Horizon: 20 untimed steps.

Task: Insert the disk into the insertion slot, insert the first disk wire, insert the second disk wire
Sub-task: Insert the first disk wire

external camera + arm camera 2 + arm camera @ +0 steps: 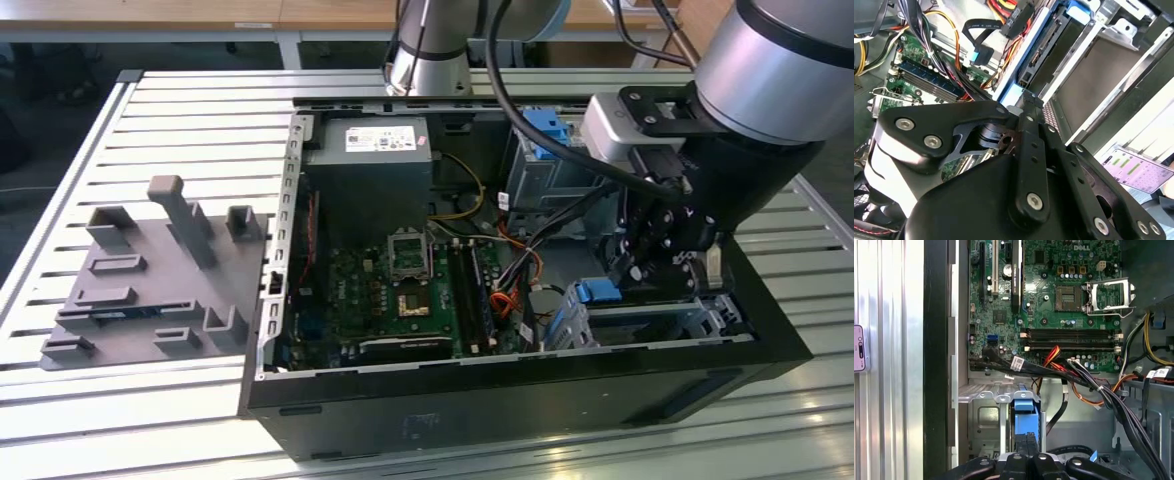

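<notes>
1. My tool (1026,436) has its fingers pressed together, tips touching the blue frame of the disk (1026,414).
2. I see the disk sitting in the slot (985,399), inside the computer case (534,400).

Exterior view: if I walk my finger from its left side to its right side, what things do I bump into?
Grey block holder → green circuit board → orange wires → gripper
</notes>
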Each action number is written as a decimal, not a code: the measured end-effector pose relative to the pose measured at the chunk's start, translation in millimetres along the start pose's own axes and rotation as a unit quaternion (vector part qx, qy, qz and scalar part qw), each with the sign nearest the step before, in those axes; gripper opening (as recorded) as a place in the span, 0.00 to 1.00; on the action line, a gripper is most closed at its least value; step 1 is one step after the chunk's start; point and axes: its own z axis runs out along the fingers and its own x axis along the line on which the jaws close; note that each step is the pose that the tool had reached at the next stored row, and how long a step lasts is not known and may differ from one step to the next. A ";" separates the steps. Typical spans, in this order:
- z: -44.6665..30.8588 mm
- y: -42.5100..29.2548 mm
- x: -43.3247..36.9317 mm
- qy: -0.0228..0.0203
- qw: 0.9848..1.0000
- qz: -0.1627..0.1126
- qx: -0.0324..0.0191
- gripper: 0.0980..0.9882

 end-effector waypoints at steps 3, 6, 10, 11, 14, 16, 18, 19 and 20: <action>-0.1 -5.3 -0.1 0.000 1.000 0.000 0.000 0.01; 0.0 -10.8 -0.3 0.000 1.000 0.000 0.000 0.01; -0.1 -16.3 -0.5 0.000 1.000 0.000 0.000 0.01; -0.1 -16.4 -0.6 0.000 1.000 0.000 0.000 0.01; -1.5 -16.4 -0.5 0.000 1.000 0.000 0.000 0.01; -5.5 -16.5 -0.6 0.000 1.000 0.000 0.000 0.01; -9.7 -16.4 -0.7 0.000 1.000 0.000 0.000 0.01; -10.7 -16.4 -0.7 0.000 1.000 0.000 0.000 0.01; -11.1 -16.5 -0.8 0.000 1.000 0.000 0.000 0.01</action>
